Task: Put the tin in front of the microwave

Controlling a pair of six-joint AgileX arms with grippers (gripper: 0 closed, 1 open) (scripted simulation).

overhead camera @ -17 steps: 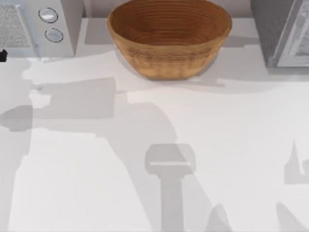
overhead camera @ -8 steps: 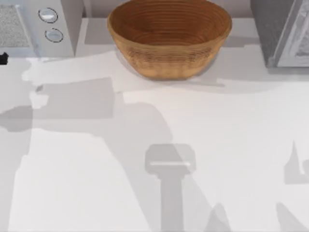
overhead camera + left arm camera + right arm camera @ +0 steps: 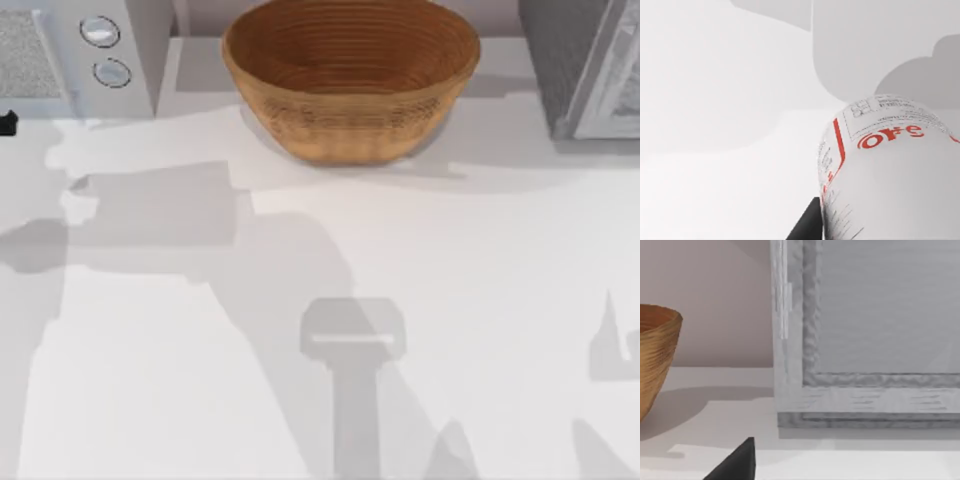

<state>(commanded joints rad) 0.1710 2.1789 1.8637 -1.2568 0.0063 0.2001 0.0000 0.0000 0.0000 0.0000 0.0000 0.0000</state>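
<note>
LEFT: your left gripper (image 3: 812, 222) is gripping the tin (image 3: 890, 175), carrying it above the tabletop's left edge near the microwave (image 3: 70, 60) | CHANGE: shadows there are shifting slightly since a second ago; placement is nearing | RIGHT: arm is idling, facing the darker box appliance (image 3: 865, 340)

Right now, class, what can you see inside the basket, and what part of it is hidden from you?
Inside the basket only its bare ribbed weave shows, with nothing lying in it. The table under its base is covered, so what is there cannot be seen.
</note>
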